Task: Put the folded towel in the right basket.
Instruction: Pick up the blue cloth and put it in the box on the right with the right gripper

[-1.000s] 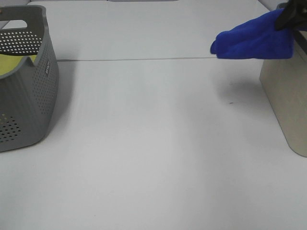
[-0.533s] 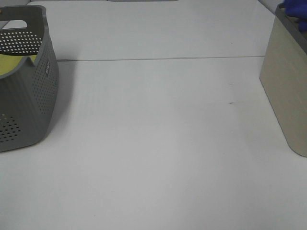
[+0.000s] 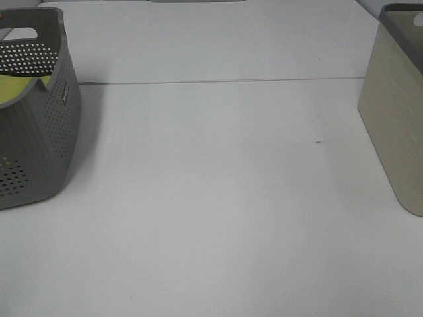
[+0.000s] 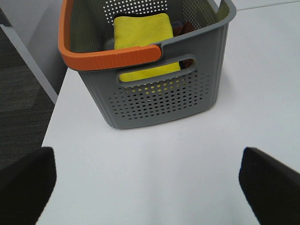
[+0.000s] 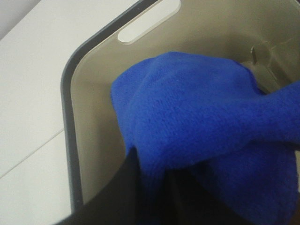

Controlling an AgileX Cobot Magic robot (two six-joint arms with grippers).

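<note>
The folded towel (image 5: 197,122), a bright blue one, hangs bunched inside the mouth of the right basket (image 5: 70,140), below its dark rim and in front of the beige inner wall with the slotted handle. The right tool (image 5: 154,197) is pinched shut on it; one dark finger shows pressed into the cloth, the rest buried under it. Whether the lower folds already touch the basket floor I cannot tell, since the cloth fills the wrist view and the high camera shows only the basket's outer wall at the far right of the bench (image 3: 211,198), with no towel or arm in sight.

Over on the other side the left tool (image 4: 150,187) hovers spread wide and empty above the bench, just short of the grey perforated basket (image 4: 159,103) with its orange handle (image 4: 112,56) and a yellow cloth (image 4: 140,33) inside.

To my eye the risk lies in the release. The plush cloth may cling to a finger and ride back out as the arm lifts, or a loose corner may drape over the rim. Dropped from height, the fold could fall open. A careless retreat might also clip the wall and shove the basket.
</note>
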